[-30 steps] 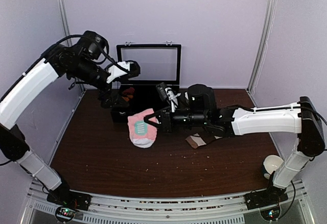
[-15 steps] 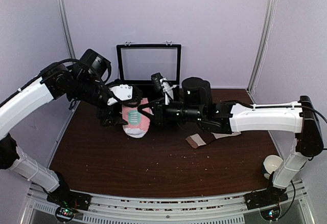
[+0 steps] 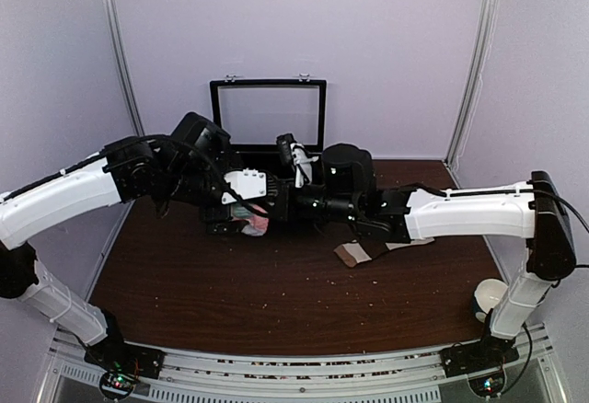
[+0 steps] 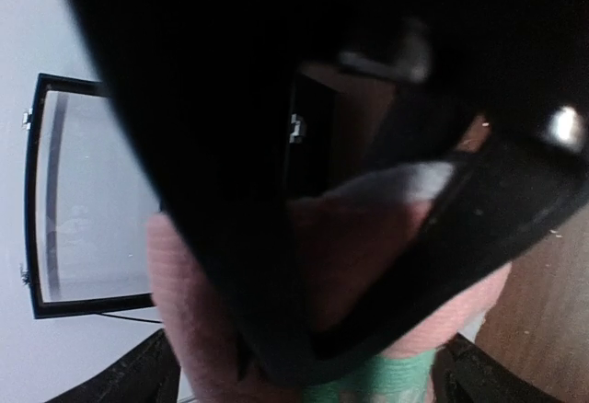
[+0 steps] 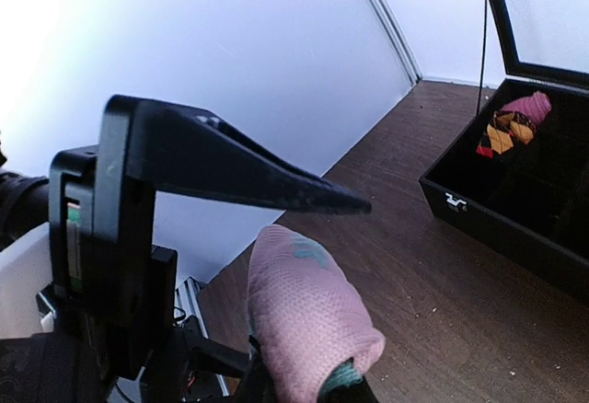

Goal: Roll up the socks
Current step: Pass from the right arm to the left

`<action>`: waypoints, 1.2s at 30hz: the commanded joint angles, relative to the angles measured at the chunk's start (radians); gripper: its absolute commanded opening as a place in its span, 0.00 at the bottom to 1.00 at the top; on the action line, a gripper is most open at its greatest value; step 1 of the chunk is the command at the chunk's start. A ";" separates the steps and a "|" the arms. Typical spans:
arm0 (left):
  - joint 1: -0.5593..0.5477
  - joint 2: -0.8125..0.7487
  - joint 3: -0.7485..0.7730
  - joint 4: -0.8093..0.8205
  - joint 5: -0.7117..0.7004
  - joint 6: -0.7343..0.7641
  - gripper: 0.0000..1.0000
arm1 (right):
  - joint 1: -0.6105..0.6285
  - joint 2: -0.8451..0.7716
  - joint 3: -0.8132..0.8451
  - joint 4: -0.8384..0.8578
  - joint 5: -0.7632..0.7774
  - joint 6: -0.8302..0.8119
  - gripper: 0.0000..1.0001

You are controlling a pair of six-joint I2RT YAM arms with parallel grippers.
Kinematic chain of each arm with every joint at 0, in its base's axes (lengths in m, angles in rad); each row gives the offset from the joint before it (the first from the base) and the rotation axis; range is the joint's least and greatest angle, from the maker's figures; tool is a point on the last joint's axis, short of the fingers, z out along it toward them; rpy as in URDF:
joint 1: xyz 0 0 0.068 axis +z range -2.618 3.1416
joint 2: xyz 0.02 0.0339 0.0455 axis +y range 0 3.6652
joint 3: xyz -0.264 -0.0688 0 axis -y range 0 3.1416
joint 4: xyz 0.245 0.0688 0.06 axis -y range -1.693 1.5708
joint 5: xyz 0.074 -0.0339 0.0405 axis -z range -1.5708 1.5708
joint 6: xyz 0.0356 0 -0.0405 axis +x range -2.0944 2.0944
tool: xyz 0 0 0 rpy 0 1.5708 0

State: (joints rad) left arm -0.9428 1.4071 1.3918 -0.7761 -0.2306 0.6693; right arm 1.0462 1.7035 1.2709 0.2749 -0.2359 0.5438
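The pink sock (image 5: 308, 320) is held up off the table (image 3: 184, 283) just in front of the open black box (image 3: 267, 159). It's draped over the lower finger of the right gripper (image 3: 279, 208), whose jaws are spread, with the upper finger clear of the fabric. The left gripper (image 3: 247, 210) is pressed right up to the same sock, but tbh whether it's clamped can't be told, and the beige sock (image 3: 357, 254) is seen lying on the table under the right arm.

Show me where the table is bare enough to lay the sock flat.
Bare: the table's near half, from the left edge to the beige sock and cup. Crowded: back centre, left gripper and right gripper around the pink sock by the black box.
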 commanded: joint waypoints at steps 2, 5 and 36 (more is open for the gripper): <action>-0.008 -0.004 -0.090 0.313 -0.252 0.157 0.96 | -0.005 0.044 0.024 0.170 -0.054 0.248 0.00; -0.008 0.002 -0.088 0.345 -0.267 0.208 0.90 | -0.010 0.055 0.034 0.168 -0.064 0.291 0.00; 0.081 0.089 0.327 -0.256 0.343 -0.067 0.00 | -0.099 -0.059 -0.077 0.219 -0.265 0.176 1.00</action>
State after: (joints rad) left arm -0.8787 1.4719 1.6207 -0.8799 -0.1360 0.7136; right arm 0.9298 1.7714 1.2392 0.6083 -0.4831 0.9821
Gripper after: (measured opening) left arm 0.113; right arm 0.996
